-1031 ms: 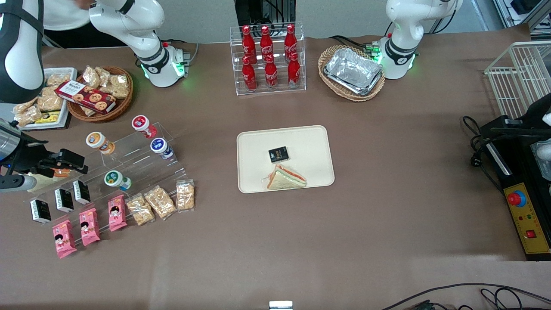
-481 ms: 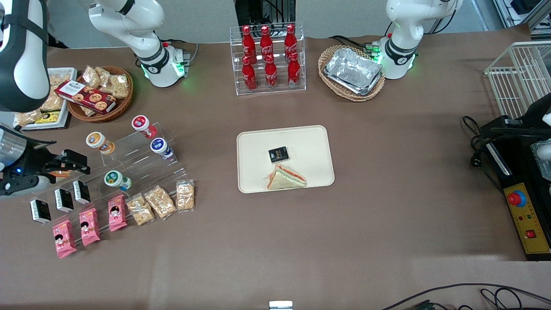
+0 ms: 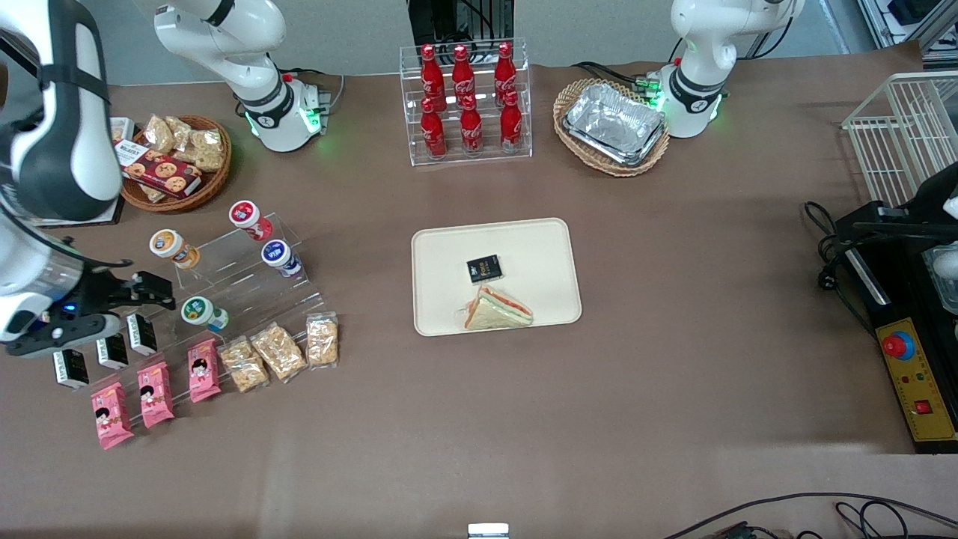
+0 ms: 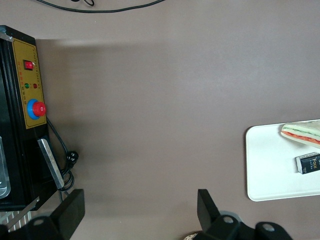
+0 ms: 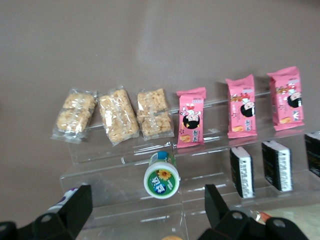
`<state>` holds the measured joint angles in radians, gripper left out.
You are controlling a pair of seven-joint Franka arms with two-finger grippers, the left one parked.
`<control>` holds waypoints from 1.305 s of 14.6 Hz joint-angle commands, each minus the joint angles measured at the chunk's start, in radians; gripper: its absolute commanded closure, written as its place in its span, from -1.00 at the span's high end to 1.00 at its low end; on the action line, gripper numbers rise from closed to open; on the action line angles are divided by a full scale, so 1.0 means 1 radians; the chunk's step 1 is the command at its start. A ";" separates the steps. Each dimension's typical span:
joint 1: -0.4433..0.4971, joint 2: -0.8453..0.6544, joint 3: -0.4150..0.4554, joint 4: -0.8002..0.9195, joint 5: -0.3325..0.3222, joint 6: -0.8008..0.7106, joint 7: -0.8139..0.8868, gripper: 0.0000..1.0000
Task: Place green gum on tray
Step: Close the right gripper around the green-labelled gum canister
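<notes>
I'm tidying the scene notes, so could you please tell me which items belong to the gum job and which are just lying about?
Job:
- green gum, on the clear stepped stand
- tray
- gripper, open, well above the gum

Lying about:
- sandwich and black packet, on the tray
- blue-lidded jar
- pink snack packs

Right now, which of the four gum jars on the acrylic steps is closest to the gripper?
The green gum, on a lower step than the orange-lidded jar and red-lidded jar, and on the same step as the blue-lidded jar. The gripper, fingers open, hovers well above it.
</notes>
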<state>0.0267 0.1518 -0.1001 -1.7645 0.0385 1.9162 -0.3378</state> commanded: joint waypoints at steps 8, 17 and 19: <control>-0.033 -0.086 0.005 -0.381 -0.016 0.368 -0.095 1.00; -0.030 -0.078 0.007 -0.518 -0.016 0.546 -0.149 1.00; -0.028 -0.080 0.007 -0.527 -0.016 0.546 -0.147 1.00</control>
<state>0.0013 0.1023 -0.0975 -2.2504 0.0350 2.4347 -0.4758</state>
